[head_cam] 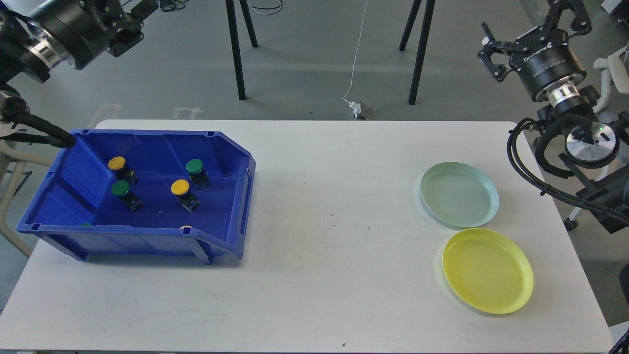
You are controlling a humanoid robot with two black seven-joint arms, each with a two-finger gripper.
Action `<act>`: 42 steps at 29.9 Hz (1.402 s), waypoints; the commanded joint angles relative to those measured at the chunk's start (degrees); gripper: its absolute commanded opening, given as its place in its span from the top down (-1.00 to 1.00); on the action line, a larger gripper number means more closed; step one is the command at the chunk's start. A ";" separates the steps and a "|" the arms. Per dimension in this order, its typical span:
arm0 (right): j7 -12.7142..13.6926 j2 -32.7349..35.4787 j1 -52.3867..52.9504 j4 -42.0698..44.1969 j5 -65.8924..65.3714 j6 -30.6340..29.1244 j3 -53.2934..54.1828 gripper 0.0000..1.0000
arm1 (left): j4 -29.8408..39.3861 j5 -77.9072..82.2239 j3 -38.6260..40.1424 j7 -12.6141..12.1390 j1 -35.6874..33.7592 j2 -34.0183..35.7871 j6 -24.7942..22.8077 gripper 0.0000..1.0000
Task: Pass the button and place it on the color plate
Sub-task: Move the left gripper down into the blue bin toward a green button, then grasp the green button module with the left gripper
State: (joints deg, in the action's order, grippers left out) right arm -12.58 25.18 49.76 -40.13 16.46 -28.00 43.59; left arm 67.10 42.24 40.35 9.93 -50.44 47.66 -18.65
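A blue bin (236, 206) stands on the left of the white table and holds several push buttons. Two have yellow caps (117, 163) (180, 187) and two have green caps (194, 166) (120, 188). Two more caps peek over the bin's front wall, mostly hidden. A pale green plate (459, 194) and a yellow plate (487, 270) lie empty on the right. My left gripper (143, 23) is raised above and behind the bin, open and empty. My right gripper (485, 49) is raised behind the table's far right corner, open and empty.
The white table (334, 255) is bare between the bin and the plates. Black stand legs (238, 54) and a white cable (356, 64) are on the floor behind the table. My right arm's cables (528, 167) hang past the table's right edge.
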 commanded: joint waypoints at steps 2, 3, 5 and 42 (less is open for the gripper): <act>0.01 0.57 -0.19 0.14 -0.11 0.00 0.01 -0.98 | 4.17 19.07 -0.36 0.00 2.01 3.41 0.02 -0.99; 0.01 0.66 -0.19 0.14 -0.11 0.00 0.01 -0.98 | 4.44 22.93 -0.36 0.00 2.62 3.50 0.02 -0.99; 0.01 1.01 -0.19 0.14 -0.20 0.00 -0.08 -0.98 | 4.62 29.35 -0.36 0.00 3.85 3.32 0.02 -0.97; 0.01 1.80 -0.80 0.84 -0.55 0.00 -0.17 -0.98 | -21.39 54.09 -23.21 2.64 10.18 -3.26 7.40 -0.77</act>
State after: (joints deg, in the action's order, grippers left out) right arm -12.57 26.98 48.96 -39.32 15.90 -28.00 43.40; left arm 48.07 96.21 17.18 12.57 -40.82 45.90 -11.55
